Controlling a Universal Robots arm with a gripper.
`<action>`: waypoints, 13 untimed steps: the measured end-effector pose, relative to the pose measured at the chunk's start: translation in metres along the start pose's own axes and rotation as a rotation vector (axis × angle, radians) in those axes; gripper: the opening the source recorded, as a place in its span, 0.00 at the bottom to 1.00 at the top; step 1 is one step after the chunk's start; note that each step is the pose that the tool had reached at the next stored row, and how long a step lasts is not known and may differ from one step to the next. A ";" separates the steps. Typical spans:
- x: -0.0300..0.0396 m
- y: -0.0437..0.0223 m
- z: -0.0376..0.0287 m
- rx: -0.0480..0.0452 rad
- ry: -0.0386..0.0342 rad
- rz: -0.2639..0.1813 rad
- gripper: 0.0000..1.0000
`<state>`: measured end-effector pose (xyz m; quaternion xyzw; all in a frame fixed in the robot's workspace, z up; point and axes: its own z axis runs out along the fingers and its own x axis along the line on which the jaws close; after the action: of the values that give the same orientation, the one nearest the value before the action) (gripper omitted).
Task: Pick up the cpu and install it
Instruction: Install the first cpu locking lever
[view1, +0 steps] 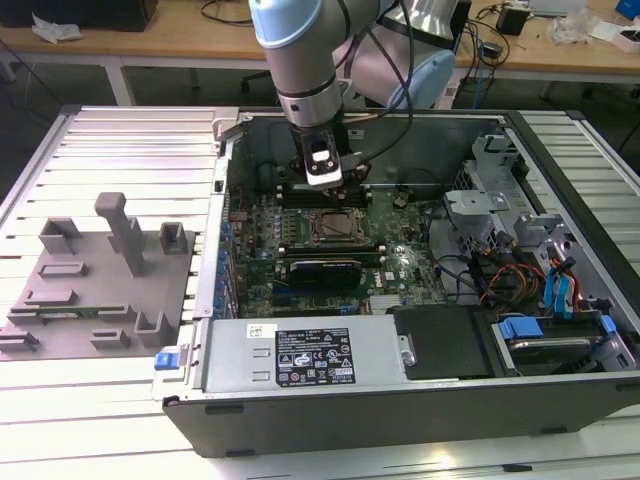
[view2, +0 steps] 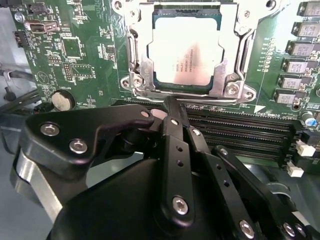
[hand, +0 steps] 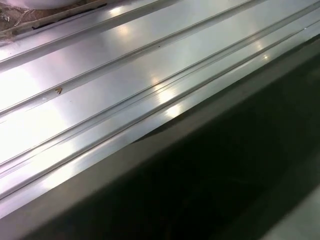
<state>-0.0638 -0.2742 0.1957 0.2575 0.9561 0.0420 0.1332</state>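
Note:
In the second wrist view the cpu (view2: 184, 52), a pale silver square, lies flat inside the metal-framed socket (view2: 142, 70) on the green motherboard (view2: 80, 55). My gripper (view2: 170, 102) hovers just off the socket's edge, beside the memory slots. Its black fingers meet at the tip, shut with nothing between them. In the exterior view the gripper (view1: 322, 182) hangs inside the open computer case (view1: 300, 420), just behind the socket (view1: 335, 228).
A grey plastic fixture (view1: 100, 280) with upright blocks sits on the ribbed metal table (view1: 110, 420) at the exterior view's left. Drive bays and cables (view1: 520, 280) fill the case's right side. The first wrist view shows the ribbed table (hand: 100, 75) beside a dark edge.

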 end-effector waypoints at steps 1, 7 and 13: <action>-0.0004 0.0002 0.0002 -0.0003 0.0000 0.000 0.11; -0.0069 0.0040 0.0025 -0.0005 0.0000 0.000 0.11; -0.0133 0.0069 0.0044 -0.0005 0.0000 0.000 0.11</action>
<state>-0.0482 -0.2749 0.1955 0.2574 0.9561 0.0422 0.1333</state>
